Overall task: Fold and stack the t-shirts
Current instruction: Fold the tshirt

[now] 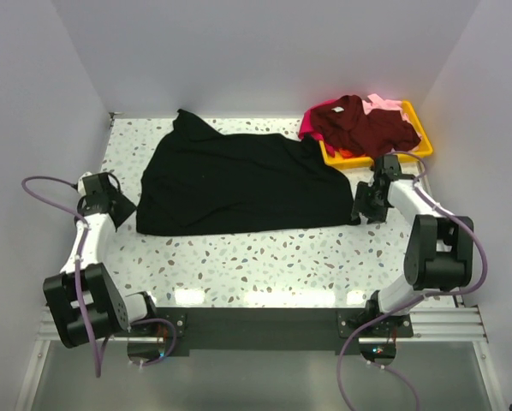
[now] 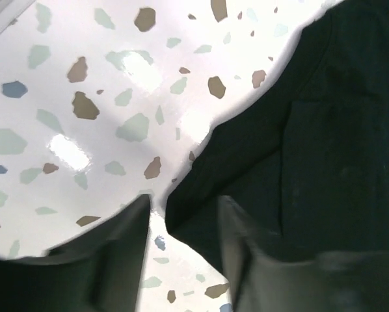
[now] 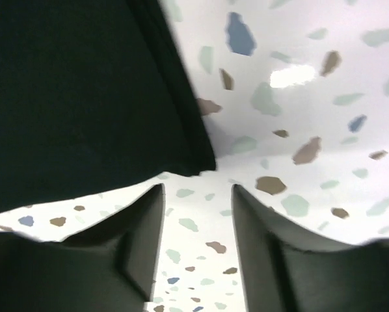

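Note:
The large black t-shirt lies spread flat across the middle of the table. My left gripper is at the shirt's near left corner. In the left wrist view it stands open, and the corner of the black cloth reaches in between the fingers. My right gripper is at the near right corner. In the right wrist view it is open over bare table, with the black shirt's corner just ahead of the fingertips. A dark maroon shirt, a magenta one and a pale pink one lie heaped together.
The heap sits in a yellow tray at the back right corner, close behind my right arm. White walls close in the speckled table at the back and on both sides.

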